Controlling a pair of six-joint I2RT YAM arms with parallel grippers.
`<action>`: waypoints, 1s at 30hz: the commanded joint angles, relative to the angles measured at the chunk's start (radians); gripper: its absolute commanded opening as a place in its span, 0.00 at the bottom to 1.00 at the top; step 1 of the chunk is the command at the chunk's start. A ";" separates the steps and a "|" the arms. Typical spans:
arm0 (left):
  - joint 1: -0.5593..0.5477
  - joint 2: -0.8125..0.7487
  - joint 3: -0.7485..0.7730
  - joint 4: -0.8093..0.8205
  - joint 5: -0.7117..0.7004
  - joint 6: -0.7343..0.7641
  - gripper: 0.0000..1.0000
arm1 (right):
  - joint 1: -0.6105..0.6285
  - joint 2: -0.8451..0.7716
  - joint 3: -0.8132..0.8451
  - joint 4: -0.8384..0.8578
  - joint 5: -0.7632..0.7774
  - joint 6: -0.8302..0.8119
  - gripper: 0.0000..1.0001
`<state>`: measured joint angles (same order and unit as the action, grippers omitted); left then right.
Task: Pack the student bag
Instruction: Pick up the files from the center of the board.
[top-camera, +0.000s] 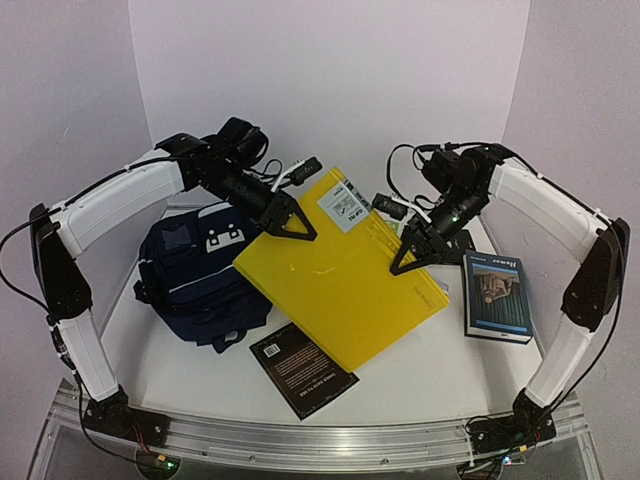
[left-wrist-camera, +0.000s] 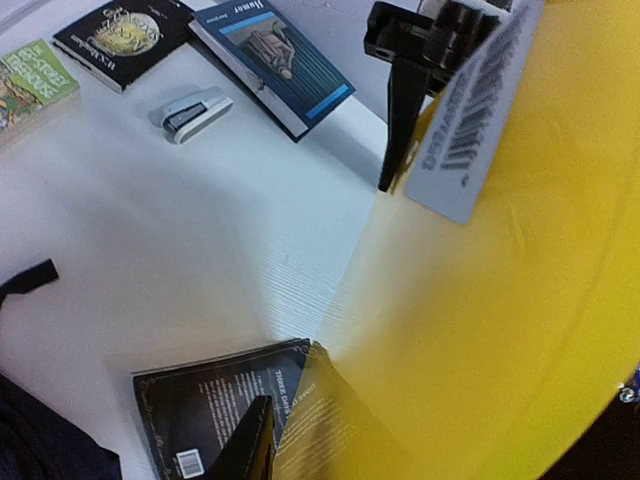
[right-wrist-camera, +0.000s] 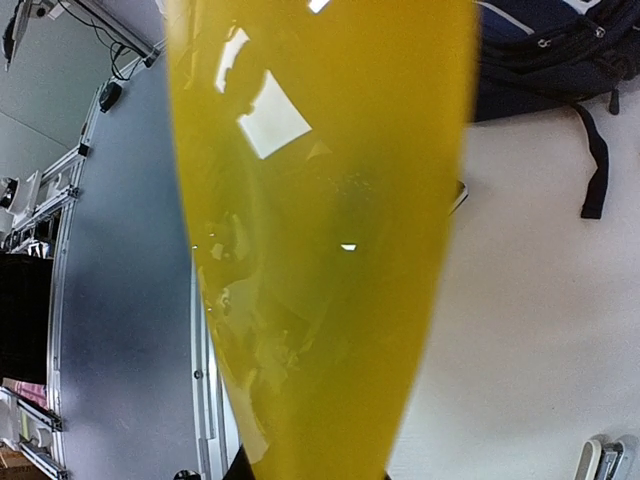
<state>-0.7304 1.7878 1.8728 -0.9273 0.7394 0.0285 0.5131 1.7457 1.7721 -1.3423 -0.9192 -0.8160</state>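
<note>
A large yellow folder (top-camera: 345, 280) hangs tilted above the table between both grippers. My right gripper (top-camera: 410, 255) is shut on its right edge; in the right wrist view the folder (right-wrist-camera: 320, 250) rises out of the jaws and fills the middle. My left gripper (top-camera: 290, 222) sits at the middle of the folder's upper left edge. In the left wrist view one finger (left-wrist-camera: 250, 450) lies against the folder (left-wrist-camera: 500, 300) and the other shows at the bottom, beside its edge. The navy student bag (top-camera: 200, 275) lies at the left, under and beside that edge, and shows as the bag (right-wrist-camera: 540, 60) in the right wrist view.
A black book (top-camera: 300, 370) lies near the front, partly under the folder. A blue book (top-camera: 497, 295) lies at the right. The left wrist view also shows a stapler (left-wrist-camera: 190, 110), a black book with a gold emblem (left-wrist-camera: 125, 35) and a green book (left-wrist-camera: 35, 85).
</note>
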 joint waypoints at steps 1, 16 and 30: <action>0.000 -0.080 -0.043 0.025 0.077 -0.063 0.07 | 0.001 0.025 0.065 -0.173 -0.029 -0.012 0.16; 0.281 -0.175 -0.177 0.664 0.223 -0.659 0.00 | -0.427 0.171 0.358 -0.110 -0.237 0.370 0.98; 0.290 -0.122 -0.125 0.979 0.358 -0.963 0.00 | -0.391 0.019 0.162 0.042 -0.471 0.551 0.98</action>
<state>-0.4423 1.6703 1.7023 -0.1341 1.0263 -0.8172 0.0877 1.8402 1.9506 -1.3229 -1.3166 -0.3057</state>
